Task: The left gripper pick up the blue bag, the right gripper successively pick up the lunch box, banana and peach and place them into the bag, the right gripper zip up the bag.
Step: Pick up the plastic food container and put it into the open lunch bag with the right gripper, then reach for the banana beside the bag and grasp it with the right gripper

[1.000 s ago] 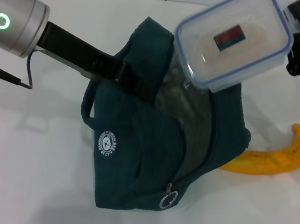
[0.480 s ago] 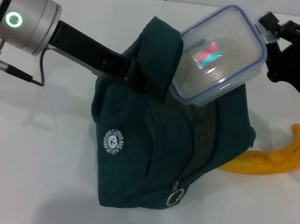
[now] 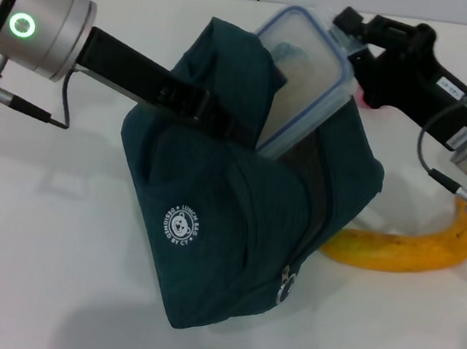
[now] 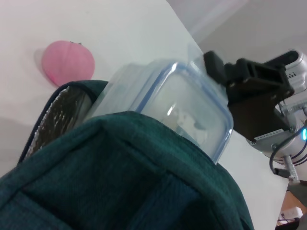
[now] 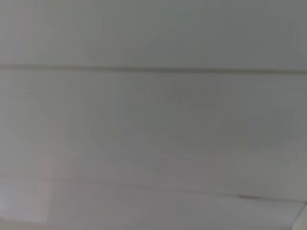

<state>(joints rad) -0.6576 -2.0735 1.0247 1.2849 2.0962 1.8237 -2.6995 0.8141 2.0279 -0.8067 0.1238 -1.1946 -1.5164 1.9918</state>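
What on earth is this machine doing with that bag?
It's packing a lunch. The left hand holds the blue bag up by its top, with the opening facing up. The right hand grips the lunch box by one end and has it tilted, partway into the bag's mouth. The banana lies on the table beside the bag, and the peach sits on the table behind it, both not yet packed.

Woven matt cloth on the blue bag (image 3: 235, 226), with crinkled silver foil lining (image 4: 57, 117) and a shiny metal zipper ring (image 3: 285, 290). Clear glossy plastic for the lunch box (image 3: 302, 80), blue at the rim. Smooth waxy skin on the banana (image 3: 413, 248), soft matt pink on the peach (image 4: 67, 62), plain matt white across the bench (image 3: 37, 226).
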